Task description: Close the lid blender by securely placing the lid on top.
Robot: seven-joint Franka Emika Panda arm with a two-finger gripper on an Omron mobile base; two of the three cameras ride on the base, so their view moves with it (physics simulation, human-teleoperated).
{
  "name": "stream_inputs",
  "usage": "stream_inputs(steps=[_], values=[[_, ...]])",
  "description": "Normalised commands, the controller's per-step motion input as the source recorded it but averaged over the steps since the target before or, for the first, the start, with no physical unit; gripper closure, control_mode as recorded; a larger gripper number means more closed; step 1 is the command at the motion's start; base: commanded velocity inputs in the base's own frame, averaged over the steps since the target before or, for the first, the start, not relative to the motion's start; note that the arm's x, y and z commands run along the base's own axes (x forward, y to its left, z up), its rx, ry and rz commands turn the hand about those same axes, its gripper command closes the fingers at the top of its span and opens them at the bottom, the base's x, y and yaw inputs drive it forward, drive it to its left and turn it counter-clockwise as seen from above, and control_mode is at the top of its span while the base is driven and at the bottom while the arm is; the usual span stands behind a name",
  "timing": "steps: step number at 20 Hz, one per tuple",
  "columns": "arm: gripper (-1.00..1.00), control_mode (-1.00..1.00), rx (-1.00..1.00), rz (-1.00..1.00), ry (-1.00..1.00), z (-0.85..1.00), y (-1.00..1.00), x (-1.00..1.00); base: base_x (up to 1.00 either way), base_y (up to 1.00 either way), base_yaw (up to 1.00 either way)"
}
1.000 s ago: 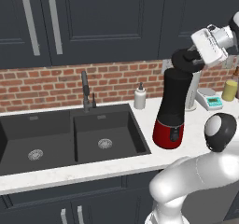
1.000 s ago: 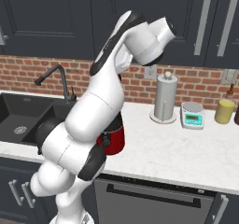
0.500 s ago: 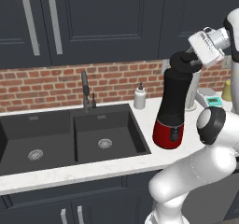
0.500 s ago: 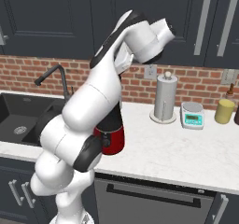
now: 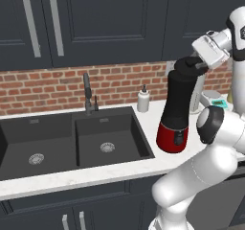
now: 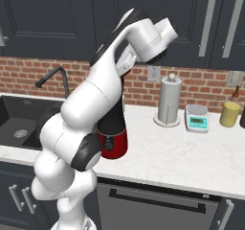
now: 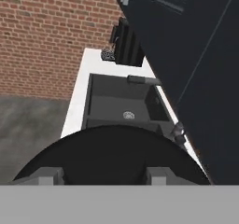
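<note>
The hand (image 5: 195,67) is clamped on the lid (image 5: 187,63), which sits directly atop the upright blender (image 5: 176,110), hand tilted in from its right

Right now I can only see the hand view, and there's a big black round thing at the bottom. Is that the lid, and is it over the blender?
Observer: Yes. In the left base view the lid is at the very top of the blender, and the claw reaches it from the side.
Operator: What's under the black jar?
Observer: A shiny red base, standing on the white counter.
Operator: Is anything close that I could bump?
Observer: In the right base view a pale cylinder with a round top and a white scale stand further along the counter, apart from the blender.
</note>
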Motion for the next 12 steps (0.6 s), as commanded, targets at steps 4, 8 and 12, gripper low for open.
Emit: stream_inputs(steps=[4,8,12], values=[[1.0,-1.0,0.01,0.0,0.1,-0.47,0.0,-0.16,0.0,0.0,0.0],[1.0,-1.0,0.01,0.0,0.0,-0.04,0.0,-0.14,0.0,0.0,0.0],[1.0,-1.0,0.0,0.0,0.0,-0.08,0.0,0.03,0.0,0.0,0.0]])
